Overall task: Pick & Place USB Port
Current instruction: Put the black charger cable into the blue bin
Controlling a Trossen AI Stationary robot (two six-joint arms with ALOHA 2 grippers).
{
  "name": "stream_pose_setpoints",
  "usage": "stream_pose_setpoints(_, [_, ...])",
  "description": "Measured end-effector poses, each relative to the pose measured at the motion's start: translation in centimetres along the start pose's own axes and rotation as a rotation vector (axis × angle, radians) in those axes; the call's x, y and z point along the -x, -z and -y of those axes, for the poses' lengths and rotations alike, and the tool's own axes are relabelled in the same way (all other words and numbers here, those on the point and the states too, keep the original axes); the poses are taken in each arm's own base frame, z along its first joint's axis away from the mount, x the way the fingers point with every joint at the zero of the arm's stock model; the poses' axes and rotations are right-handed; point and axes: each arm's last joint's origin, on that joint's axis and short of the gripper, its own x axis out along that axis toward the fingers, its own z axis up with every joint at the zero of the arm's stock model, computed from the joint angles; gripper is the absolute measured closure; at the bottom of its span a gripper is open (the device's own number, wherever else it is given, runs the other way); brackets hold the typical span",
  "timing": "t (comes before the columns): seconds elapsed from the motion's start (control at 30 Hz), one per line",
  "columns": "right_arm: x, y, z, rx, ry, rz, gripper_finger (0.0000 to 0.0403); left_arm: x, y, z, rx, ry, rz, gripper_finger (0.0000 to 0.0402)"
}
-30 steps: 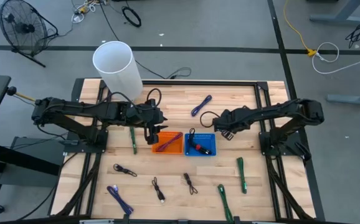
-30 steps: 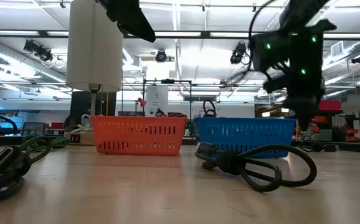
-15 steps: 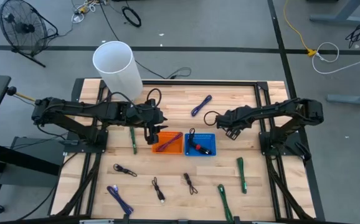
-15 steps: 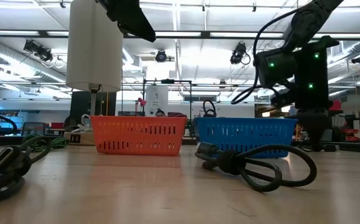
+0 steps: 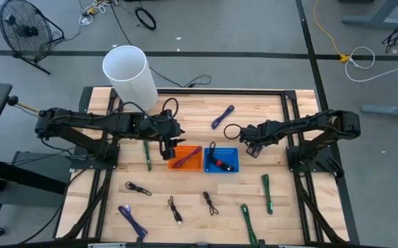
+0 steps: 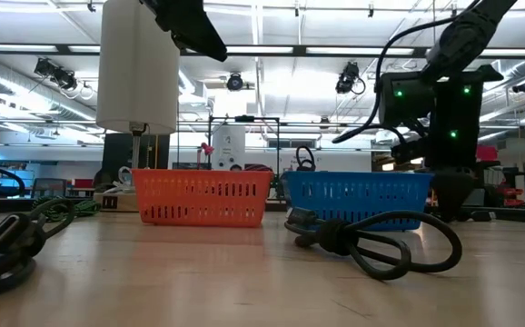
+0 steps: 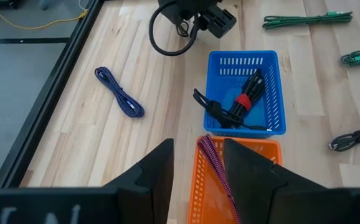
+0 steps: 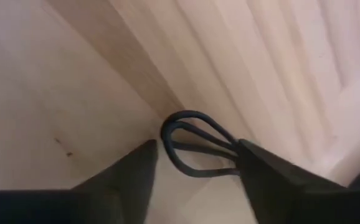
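Hovering low over the table, the right gripper (image 8: 192, 163) has its fingers spread around a black cable loop (image 8: 195, 144), not clamped; farther off, the left gripper (image 7: 197, 163) hangs parted and empty above the orange basket (image 7: 262, 186)

Left gripper (image 5: 172, 148) hangs over one basket (image 5: 185, 158), a coiled cable (image 7: 217, 167) inside it below the fingers. A second basket (image 5: 222, 160) sits touching it on the far side, cables (image 7: 233, 106) within. Right gripper (image 5: 244, 141) is beyond that, low over a looped cable (image 8: 195, 146) on the table (image 5: 254, 103).
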Motion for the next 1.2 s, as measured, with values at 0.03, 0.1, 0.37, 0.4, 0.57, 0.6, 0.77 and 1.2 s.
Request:
stream_pose_setpoints(0.03, [-0.1, 0.0, 0.0, -0.008, -0.009, -0.004, 0.0224, 0.0, 0.0, 0.0, 0.0, 0.0, 0.0, 0.0259])
stream_pose_setpoints(0.1, [-0.1, 0.0, 0.0, -0.01, -0.034, -0.009, 0.0284, 0.0, 0.0, 0.0, 0.0, 0.0, 0.0, 0.0259])
stream_pose_setpoints(0.37, [0.1, -0.6, -0.2, 0.009, -0.05, 0.017, 0.0393, 0.0, 0.0, 0.0, 0.001, 0.0, 0.0, 0.0259])
stream_pose_setpoints(0.4, [0.3, -0.8, -0.1, 0.012, -0.039, 0.02, 0.0396, 0.0, 0.0, 0.0, 0.001, 0.0, 0.0, 0.0259])
stream_pose_setpoints(0.57, [2.3, -2.2, 0.3, 0.031, 0.014, 0.012, 0.0399, 0.0, 0.0, 0.0, 0.003, 0.0, 0.0, 0.0259])
stream_pose_setpoints(0.6, [2.8, -2.5, 0.4, 0.034, 0.013, 0.011, 0.0399, 0.0, 0.0, 0.0, 0.007, 0.0, 0.0, 0.0259])
stream_pose_setpoints(0.77, [5.9, -4.1, 0.0, 0.055, -0.036, 0.041, 0.0401, 0.0, 0.0, 0.0, 0.019, 0.0, 0.0, 0.0259])
stream_pose_setpoints(1.2, [15.5, -4.9, -4.2, 0.174, -0.346, 0.16, 0.0402, 0.0, 0.0, 0.0, 0.019, 0.0, -0.001, 0.0259])
